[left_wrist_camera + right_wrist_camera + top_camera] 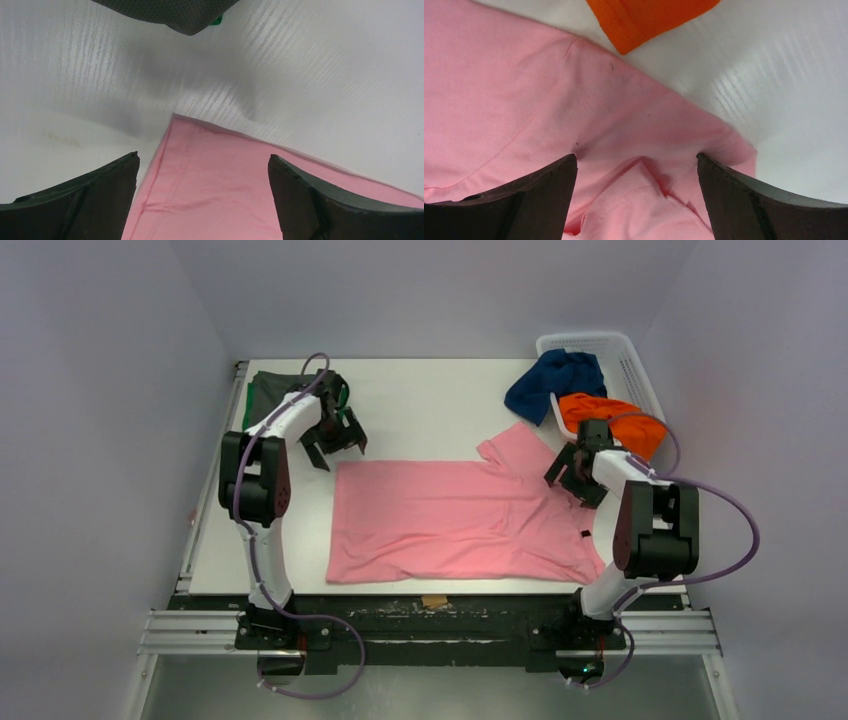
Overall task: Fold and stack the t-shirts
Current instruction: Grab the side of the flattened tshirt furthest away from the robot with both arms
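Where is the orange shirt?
The orange shirt is at the far right of the table in the top view, spilling from the near end of the white basket, beside the navy shirt and just past the pink shirt.

Pink t-shirt (450,520): soft matt cloth, smooth, lightly creased. Table (430,410) under it: white sheet, faintly ribbed, soft sheen. Past its far right corner: white plastic mesh basket (628,355); navy blue t-shirt (555,380), orange t-shirt (622,422), matt cloth. Past far left corner: dark grey t-shirt (170,12), fine dotted knit. Left gripper fingers (80,200): matt black.
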Robot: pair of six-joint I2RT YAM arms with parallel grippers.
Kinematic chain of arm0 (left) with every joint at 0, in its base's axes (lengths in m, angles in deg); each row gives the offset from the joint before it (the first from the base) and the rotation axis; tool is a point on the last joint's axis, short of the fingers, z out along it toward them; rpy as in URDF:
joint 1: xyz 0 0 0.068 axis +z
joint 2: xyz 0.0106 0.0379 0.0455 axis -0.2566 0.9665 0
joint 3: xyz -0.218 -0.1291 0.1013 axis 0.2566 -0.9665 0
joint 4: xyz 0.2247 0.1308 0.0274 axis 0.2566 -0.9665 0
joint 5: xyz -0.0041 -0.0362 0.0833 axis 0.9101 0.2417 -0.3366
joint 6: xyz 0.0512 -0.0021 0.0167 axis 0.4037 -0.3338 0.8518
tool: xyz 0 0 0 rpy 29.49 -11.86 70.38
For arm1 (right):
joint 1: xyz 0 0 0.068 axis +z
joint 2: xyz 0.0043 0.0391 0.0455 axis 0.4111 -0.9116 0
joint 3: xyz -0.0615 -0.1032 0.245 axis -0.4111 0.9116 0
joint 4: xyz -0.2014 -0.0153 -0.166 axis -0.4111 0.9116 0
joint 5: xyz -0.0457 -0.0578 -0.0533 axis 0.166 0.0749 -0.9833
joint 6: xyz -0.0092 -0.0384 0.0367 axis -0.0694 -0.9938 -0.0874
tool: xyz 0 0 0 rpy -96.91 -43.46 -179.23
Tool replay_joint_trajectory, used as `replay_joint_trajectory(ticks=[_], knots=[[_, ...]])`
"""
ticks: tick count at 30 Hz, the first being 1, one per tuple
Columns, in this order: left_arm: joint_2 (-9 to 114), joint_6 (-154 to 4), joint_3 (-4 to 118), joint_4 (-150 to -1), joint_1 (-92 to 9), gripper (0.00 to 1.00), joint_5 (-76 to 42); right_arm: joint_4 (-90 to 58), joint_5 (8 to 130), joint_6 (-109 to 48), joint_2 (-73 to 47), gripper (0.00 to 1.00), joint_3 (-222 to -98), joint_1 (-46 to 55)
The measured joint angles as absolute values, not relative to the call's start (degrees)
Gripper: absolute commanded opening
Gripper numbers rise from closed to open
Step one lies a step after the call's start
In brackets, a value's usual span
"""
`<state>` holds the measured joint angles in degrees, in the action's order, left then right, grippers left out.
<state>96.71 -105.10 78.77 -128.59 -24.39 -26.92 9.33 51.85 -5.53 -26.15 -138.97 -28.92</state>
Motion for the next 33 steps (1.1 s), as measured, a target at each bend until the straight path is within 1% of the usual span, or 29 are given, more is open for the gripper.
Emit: replay_joint_trajectory(ticks=[2,5,12,20,23,29,33], knots=[[96.7,-105.2,78.8,-128.4,-24.4,0.91,-26.9,9.3,51.3,-5.6,-26.4,0.88,-139.2,-29.5],[96.7,-105.5,78.9,-128.5,-24.4,0.87,-27.2,9.3,50.3,-5.6,-26.5,0.88,-139.2,-29.7],[97.4,-105.5,80.4,-129.6,-24.5,0.86,-27.7,9.3,50.1,-5.7,-26.4,0.88,-139.1,-29.9],[97.8,-104.0,80.5,-130.2,-25.0,0.84,-25.6,9.0,50.8,-6.2,-25.2,0.87,-138.0,-30.1],[99.0,-103.7,82.4,-132.5,-25.1,0.84,-25.0,8.9,51.3,-6.4,-24.2,0.87,-137.2,-30.3],[103.0,-103.0,87.9,-135.7,-25.2,0.81,-24.7,8.1,52.8,-7.6,-17.9,0.87,-134.1,-30.4],[105.4,-102.9,92.4,-138.3,-25.9,0.81,-26.8,7.2,54.1,-8.0,-12.2,0.87,-132.4,-30.4]])
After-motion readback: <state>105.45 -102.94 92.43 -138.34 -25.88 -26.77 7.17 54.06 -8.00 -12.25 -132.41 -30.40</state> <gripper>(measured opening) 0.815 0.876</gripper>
